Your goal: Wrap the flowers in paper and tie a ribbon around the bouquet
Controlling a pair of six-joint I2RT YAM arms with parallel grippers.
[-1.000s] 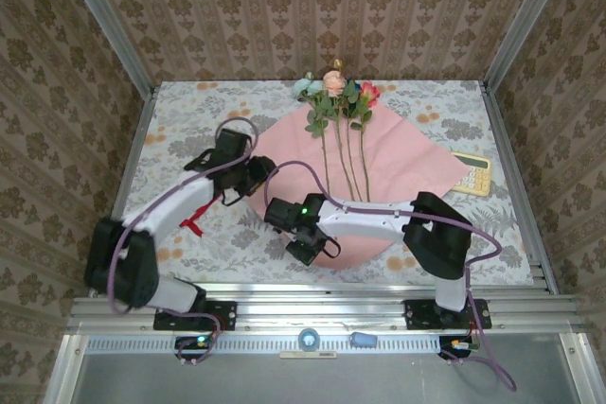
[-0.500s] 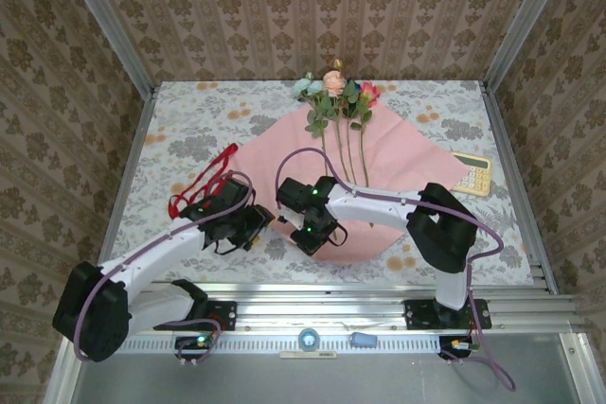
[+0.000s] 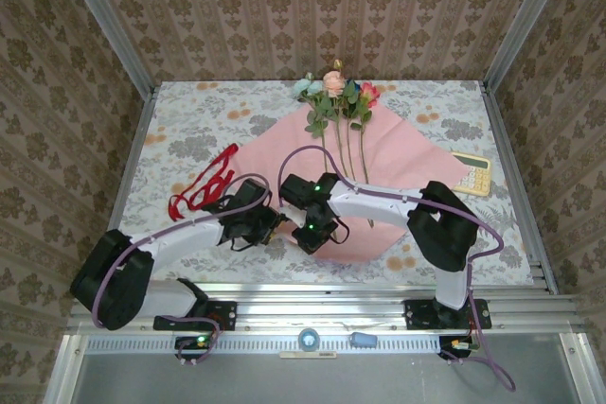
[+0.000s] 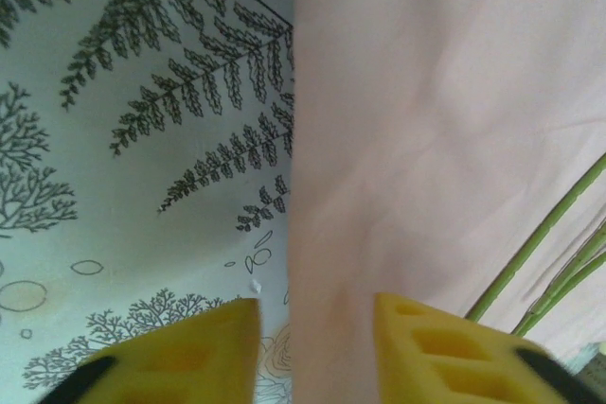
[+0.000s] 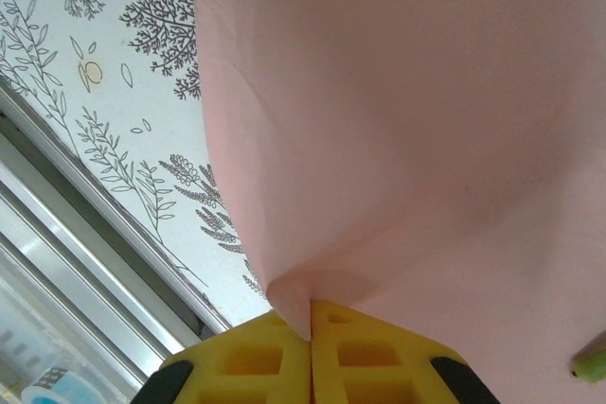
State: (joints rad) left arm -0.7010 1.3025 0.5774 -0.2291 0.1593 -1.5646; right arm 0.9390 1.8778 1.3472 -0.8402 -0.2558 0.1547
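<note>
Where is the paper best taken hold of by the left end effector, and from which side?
Probably the paper's left edge, approached from the tablecloth side. That edge runs straight and free between the left end effector's parted fingers, clear of the flowers' stems, while the right end effector pinches the sheet nearby.

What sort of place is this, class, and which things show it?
Probably a staged robot test booth: a left arm and right arm bolted to a metal rail, wallpapered walls closing in a cloth-covered table, and props like flowers on paper.
</note>
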